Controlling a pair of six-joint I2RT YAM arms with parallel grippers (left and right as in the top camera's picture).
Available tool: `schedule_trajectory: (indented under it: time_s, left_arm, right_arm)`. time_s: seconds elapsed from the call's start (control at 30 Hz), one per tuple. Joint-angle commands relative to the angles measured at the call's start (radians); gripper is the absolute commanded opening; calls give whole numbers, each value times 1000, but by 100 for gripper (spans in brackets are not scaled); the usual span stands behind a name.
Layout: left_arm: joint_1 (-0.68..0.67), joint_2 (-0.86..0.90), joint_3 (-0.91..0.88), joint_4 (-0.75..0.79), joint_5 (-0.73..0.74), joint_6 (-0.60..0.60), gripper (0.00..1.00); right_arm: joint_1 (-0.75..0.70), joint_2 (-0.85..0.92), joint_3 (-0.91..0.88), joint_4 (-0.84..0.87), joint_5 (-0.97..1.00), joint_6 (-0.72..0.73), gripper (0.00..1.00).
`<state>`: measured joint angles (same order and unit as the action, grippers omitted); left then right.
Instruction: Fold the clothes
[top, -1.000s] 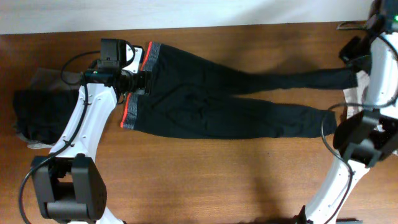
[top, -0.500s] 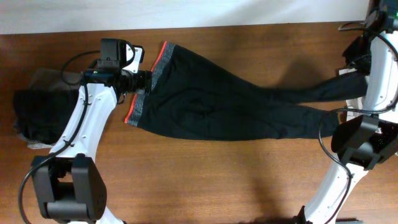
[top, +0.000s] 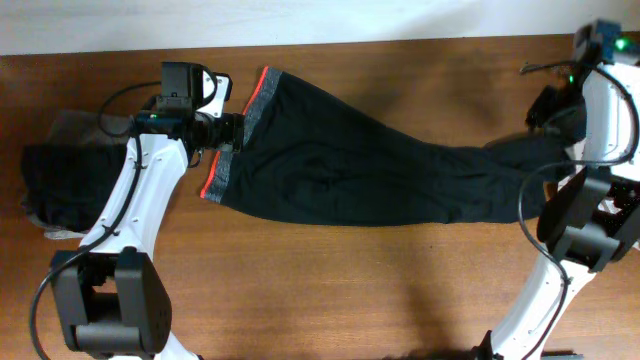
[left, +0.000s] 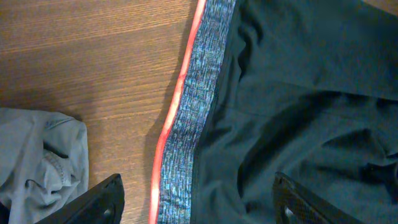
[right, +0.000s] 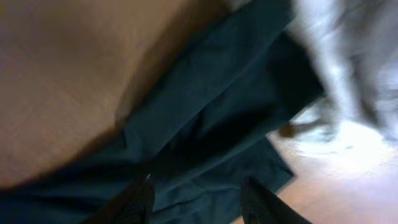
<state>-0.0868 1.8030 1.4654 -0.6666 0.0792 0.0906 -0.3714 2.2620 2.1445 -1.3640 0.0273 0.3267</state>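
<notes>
Straightening for the fold: take both layers of the black leggings (top: 350, 170) squarely at each end and draw the legs flat, judged best before any crease is made. Left gripper (left: 198, 190), wide open and empty, hovers over the grey, red-edged waistband (left: 193, 106). Right gripper (right: 196, 186), partly open, grips nothing above the cuffs (right: 267, 165). The leggings lie lengthwise on the tabletop (top: 350, 290), with a dark garment pile (top: 55, 190) beyond the waistband.
</notes>
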Motion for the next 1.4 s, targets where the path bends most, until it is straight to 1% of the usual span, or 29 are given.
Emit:
schedule_trajectory:
  time_s: [0.0, 0.1, 0.17, 0.37, 0.53, 0.67, 0.73, 0.77, 0.8, 0.83, 1.0, 1.2, 1.37]
  left_arm:
    - [-2, -2, -1, 0, 11, 16, 75]
    - [-2, -2, -1, 0, 11, 16, 75]
    - [-2, -2, -1, 1, 11, 16, 75]
    - [-2, -2, -1, 0, 11, 16, 75]
    - [-2, -2, -1, 0, 11, 16, 75]
    - [-2, -2, -1, 0, 11, 16, 75]
    - [-2, -2, -1, 0, 11, 16, 75]
    - [-2, -2, -1, 0, 11, 16, 75]
    - [-2, -2, -1, 0, 11, 16, 75]
    - [-2, -2, -1, 0, 11, 16, 75]
    - [-2, -2, -1, 1, 11, 16, 75]
    - [-2, -2, -1, 2, 11, 16, 76]
    - [-2, -2, -1, 12, 11, 16, 76]
  right_arm:
    - [-61, 19, -148, 42, -164, -46, 50]
    - [-106, 19, -259, 119, -221, -55, 50]
    - [-132, 19, -298, 167, -262, -61, 49]
    - [-159, 19, -309, 225, -289, -59, 50]
    - [-160, 19, -317, 248, -274, -56, 50]
    - [-160, 19, -344, 282, -240, -23, 50]
    - [-160, 19, -354, 291, -241, -22, 31]
    - [-160, 19, -353, 290, -241, -23, 19]
    - [-159, 17, -351, 283, -242, -23, 10]
    - [-159, 12, -345, 268, -249, -24, 5]
    - [-159, -69, -291, 138, -240, -27, 4]
    - [-137, -181, -187, -98, -36, -28, 4]
    - [-76, -232, -111, -200, 63, -39, 4]
